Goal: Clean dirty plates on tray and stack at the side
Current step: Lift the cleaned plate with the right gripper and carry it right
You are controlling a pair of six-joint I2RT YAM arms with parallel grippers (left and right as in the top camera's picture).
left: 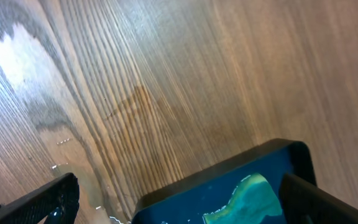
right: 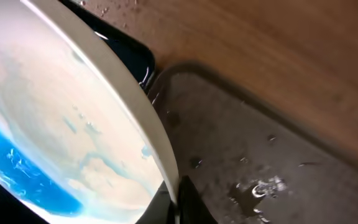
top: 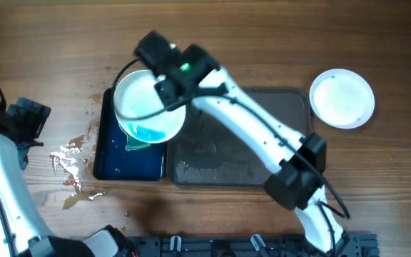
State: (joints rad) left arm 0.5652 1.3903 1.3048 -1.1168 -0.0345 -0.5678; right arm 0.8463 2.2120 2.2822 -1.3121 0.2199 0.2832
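My right gripper [top: 168, 94] is shut on the rim of a white plate [top: 148, 106] and holds it tilted above the dark basin [top: 107, 153]. Blue liquid pools at the plate's lower edge. In the right wrist view the plate [right: 61, 118] fills the left, with the fingers [right: 180, 202] pinching its rim. A clean white plate [top: 342, 98] lies on the table at the right. My left gripper [left: 179, 202] is open and empty at the far left, above the wood left of the basin, where a greenish sponge [left: 247, 199] lies in blue water.
A grey tray [top: 262, 160] with wet residue lies right of the basin; it also shows in the right wrist view [right: 260, 168]. Spilled water [top: 73, 160] lies on the wood left of the basin.
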